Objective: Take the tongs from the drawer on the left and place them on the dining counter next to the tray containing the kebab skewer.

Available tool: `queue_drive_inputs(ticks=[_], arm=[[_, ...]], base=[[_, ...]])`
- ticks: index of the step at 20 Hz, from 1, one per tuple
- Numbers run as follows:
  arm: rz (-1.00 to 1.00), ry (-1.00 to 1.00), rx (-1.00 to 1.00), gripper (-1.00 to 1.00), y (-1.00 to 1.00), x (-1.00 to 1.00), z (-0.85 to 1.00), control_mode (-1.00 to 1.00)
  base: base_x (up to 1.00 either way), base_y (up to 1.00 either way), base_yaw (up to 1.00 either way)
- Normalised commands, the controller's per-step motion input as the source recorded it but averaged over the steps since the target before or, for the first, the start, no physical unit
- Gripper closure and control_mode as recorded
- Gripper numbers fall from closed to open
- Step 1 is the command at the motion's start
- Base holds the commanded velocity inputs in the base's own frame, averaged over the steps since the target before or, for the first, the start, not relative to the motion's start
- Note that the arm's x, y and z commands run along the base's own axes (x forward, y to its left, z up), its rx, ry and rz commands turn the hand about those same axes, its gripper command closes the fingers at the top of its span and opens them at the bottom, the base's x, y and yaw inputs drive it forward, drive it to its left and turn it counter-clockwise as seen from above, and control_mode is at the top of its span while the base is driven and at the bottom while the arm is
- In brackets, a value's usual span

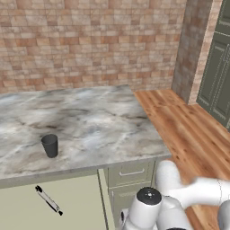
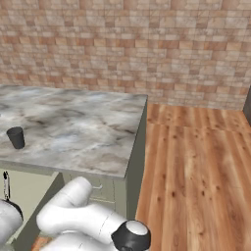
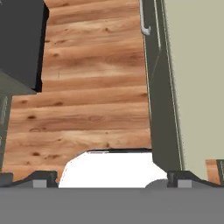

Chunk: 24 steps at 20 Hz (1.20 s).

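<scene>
- From my remote station, I see the wide sage-green drawer (image 1: 49,202) pulled open beneath the marbled counter (image 1: 90,121), its pale interior exposed in the left base view.
- The tongs (image 1: 48,200) lie flat on the drawer floor, silver-grey with black ends, set on a diagonal with one end toward the counter edge and the other toward the drawer's front; nothing touches them.
- In the right base view the tongs (image 2: 6,184) show as a short sliver just below the counter edge, partly hidden by the arm.
- A dark cup (image 1: 50,145) stands upright on the counter, above the drawer and near the counter's front edge.
- Just beside the open drawer, a narrower green drawer (image 1: 131,172) with a short silver handle sits closed under the counter.
- The gripper (image 3: 111,181) hangs over the wooden floor (image 3: 87,87), well apart from the tongs, its fingertips (image 3: 39,180) spread as wide as they go and holding nothing.
- In the hand view, the drawer's green front panel (image 3: 159,96) and pale inside run alongside the gripper.
</scene>
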Motion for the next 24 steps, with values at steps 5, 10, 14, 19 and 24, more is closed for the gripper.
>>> queue_drive_inputs(ticks=[5,10,14,19,24], arm=[[-0.22,0.02,0.0,-1.0,0.37,-0.22,1.0,-1.0],[-0.16,0.01,-0.13,-1.0,0.62,0.0,0.75,-1.0],[0.0,0.01,0.0,-1.0,0.01,0.05,0.14,-1.0],[-0.09,0.08,0.0,-1.0,0.0,0.0,1.0,-1.0],[-0.13,0.24,-0.05,-1.0,0.39,0.3,0.83,-1.0]], base=[[0.0,0.0,0.0],[0.0,0.0,0.0],[0.0,0.0,0.0],[0.0,0.0,0.0],[0.0,0.0,0.0]])
